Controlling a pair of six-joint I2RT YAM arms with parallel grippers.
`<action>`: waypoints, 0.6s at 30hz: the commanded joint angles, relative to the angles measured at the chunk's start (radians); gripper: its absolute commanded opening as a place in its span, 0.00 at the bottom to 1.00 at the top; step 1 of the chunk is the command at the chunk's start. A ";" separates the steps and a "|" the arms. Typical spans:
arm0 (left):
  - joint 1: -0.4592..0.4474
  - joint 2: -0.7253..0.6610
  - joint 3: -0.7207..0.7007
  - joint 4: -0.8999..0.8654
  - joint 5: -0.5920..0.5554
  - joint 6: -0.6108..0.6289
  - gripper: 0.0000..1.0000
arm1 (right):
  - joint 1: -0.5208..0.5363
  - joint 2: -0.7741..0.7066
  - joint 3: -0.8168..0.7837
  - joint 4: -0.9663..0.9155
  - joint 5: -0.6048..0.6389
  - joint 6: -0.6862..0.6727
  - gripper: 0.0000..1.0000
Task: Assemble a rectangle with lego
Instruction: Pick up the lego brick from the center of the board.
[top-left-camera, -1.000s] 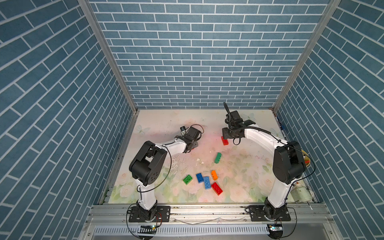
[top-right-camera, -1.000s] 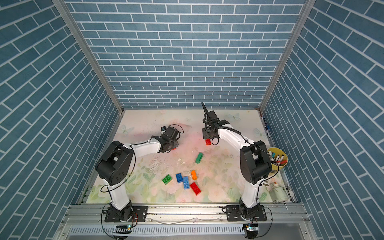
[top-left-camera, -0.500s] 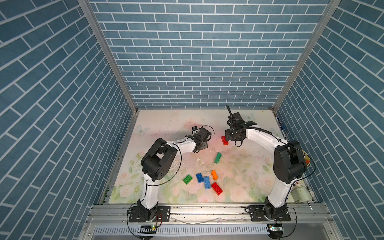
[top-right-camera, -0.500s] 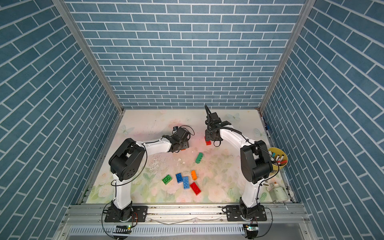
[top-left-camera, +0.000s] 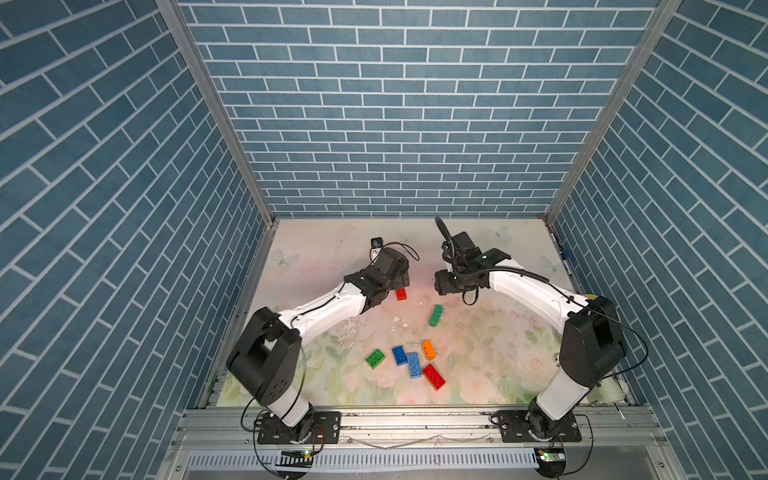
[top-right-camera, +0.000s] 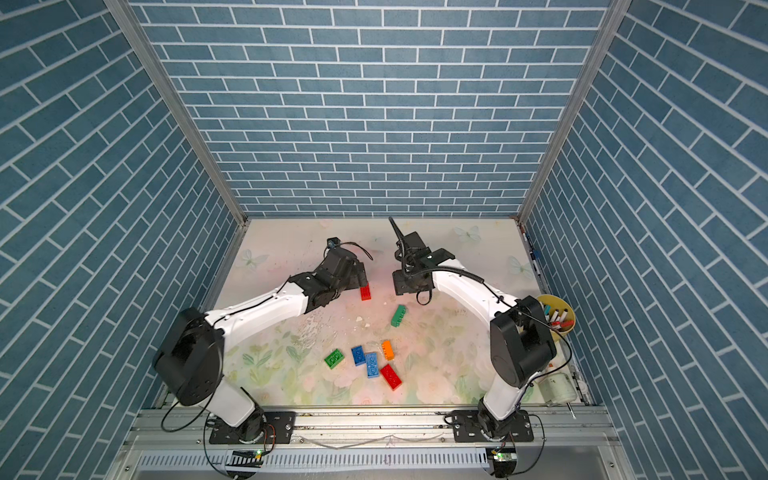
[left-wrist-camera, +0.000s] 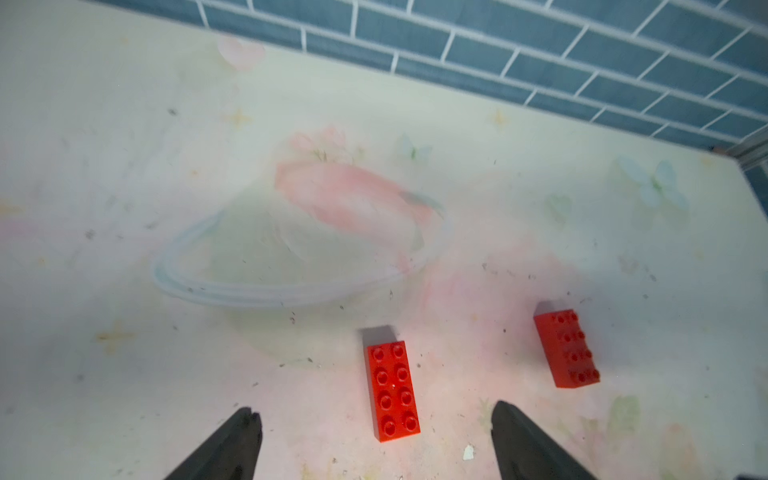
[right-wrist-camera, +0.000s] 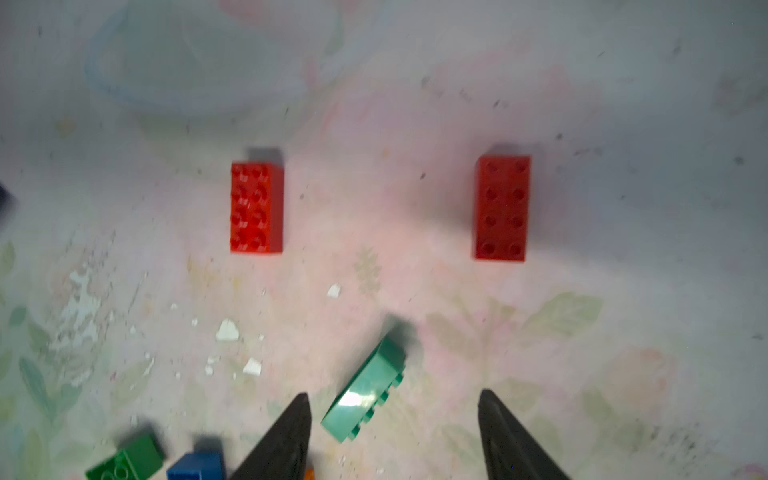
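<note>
Flanking 1 red lego brick (left-wrist-camera: 392, 390), wide-spread left fingers (left-wrist-camera: 524, 441).

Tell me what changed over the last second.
The left end effector edged toward the middle and opened, leaving a red brick on the table where none showed before. The right end effector, open, slid slightly nearer, now hiding the other red brick in both top views. The green brick and the near cluster stayed put.
</note>
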 joint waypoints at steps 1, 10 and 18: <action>0.061 -0.067 -0.087 -0.023 -0.040 0.013 0.93 | 0.073 -0.041 -0.057 -0.121 0.030 0.018 0.62; 0.158 -0.103 -0.223 0.053 0.065 -0.054 0.93 | 0.301 -0.068 -0.125 -0.188 0.068 0.187 0.54; 0.159 -0.128 -0.275 0.103 0.104 -0.084 0.93 | 0.357 -0.002 -0.136 -0.161 0.038 0.228 0.48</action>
